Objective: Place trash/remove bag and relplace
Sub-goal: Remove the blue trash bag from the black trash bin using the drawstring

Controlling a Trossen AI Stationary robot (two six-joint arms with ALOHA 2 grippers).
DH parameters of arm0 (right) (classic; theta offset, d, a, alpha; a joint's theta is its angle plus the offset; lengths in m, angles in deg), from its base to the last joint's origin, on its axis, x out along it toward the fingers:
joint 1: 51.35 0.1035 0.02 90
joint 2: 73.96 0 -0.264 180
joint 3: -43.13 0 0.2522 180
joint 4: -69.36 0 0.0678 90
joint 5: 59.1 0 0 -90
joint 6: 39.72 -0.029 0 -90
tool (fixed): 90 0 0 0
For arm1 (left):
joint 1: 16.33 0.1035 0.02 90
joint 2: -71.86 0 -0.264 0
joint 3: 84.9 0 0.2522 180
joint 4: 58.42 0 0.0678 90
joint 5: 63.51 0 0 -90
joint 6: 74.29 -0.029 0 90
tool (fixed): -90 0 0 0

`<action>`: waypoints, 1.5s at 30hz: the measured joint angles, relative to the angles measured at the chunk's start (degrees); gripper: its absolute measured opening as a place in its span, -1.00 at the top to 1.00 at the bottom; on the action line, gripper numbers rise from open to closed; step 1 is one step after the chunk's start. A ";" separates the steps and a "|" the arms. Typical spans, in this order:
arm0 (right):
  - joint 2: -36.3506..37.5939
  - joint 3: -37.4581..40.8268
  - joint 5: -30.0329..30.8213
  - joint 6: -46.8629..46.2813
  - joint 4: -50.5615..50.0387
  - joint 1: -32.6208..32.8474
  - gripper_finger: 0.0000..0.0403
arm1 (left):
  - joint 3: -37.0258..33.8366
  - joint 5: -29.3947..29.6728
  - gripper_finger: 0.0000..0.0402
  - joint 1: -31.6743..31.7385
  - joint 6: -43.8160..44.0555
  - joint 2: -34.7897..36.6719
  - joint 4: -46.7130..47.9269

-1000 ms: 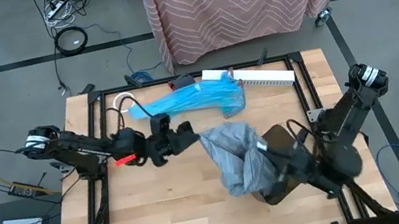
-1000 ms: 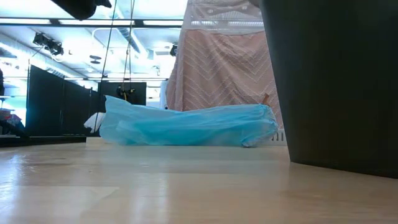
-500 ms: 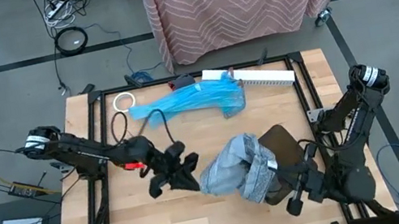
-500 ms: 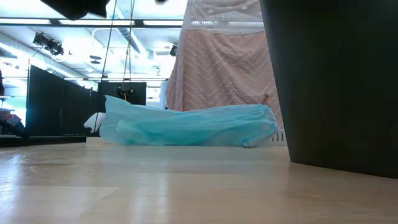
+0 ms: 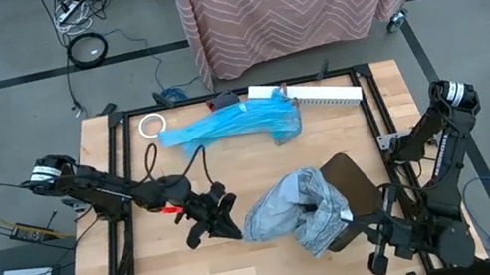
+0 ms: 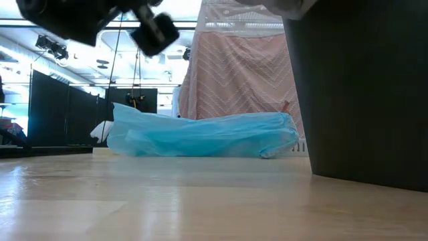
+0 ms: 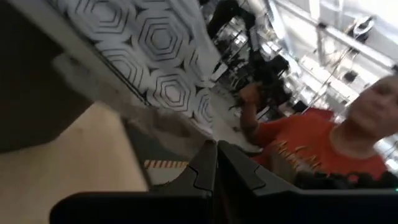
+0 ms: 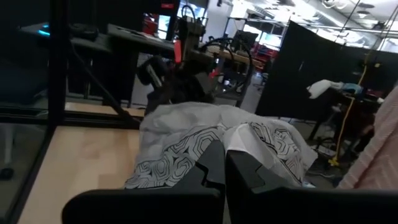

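Note:
The grey translucent bag [image 5: 291, 212], printed with hexagons, lies crumpled over the black bin [image 5: 349, 185], and its left end reaches out past the bin toward the table's left. My left gripper [image 5: 228, 225] is shut at that left end and points level. My right gripper [image 8: 219, 149], near the bin's near right side, is shut at the bag's right part [image 8: 205, 134]. The bin [image 6: 361, 87] fills the right of the low view. The trash does not show in any view. My left gripper meets the bag's left end [image 5: 246, 228] with its fingers level, coming from the table's left. Its own fingers hide the pinch. The bag runs from there up onto the bin, slack. My right gripper is shut at a fold of the bag's edge [image 8: 235, 138], level, from the table's right. Its fingers hide how many layers they hold. The bag rests on the bin beyond them.
A bright blue plastic bag [image 5: 237, 122] lies along the far side of the table. A white tape roll [image 5: 154, 124] sits at its left and a white strip [image 5: 318, 94] at its right. A person in an orange shirt [image 7: 311, 155] stands beyond the table.
My left gripper has gone down and toward the table's near edge, tipping to level. My right gripper has swung toward the near right corner. The bag, stretched high between them before, has sunk and now sits lower and flatter over the bin.

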 joint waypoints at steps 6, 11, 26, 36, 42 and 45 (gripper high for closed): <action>0.00 0.00 0.07 -0.08 -0.44 0.05 1.00 | -7.28 13.39 0.89 2.13 -3.84 0.00 -0.18; 0.00 0.00 0.07 -0.26 -0.67 0.05 1.00 | -14.33 28.21 0.89 3.23 -2.72 -0.02 -5.55; 0.00 0.00 0.11 -2.96 -3.68 -4.21 1.00 | -25.03 31.71 0.73 7.85 -28.33 2.42 -37.31; 0.00 0.00 0.09 -7.82 -3.20 -5.85 1.00 | -21.10 34.90 0.26 7.93 -39.28 2.38 -30.48; 0.02 0.00 0.05 -11.99 0.06 -3.17 1.00 | -20.98 39.08 0.19 9.72 -29.12 2.38 -29.11; 0.02 0.00 0.06 -16.21 0.05 -2.15 1.00 | -20.98 38.96 0.19 10.53 -25.82 2.38 -29.11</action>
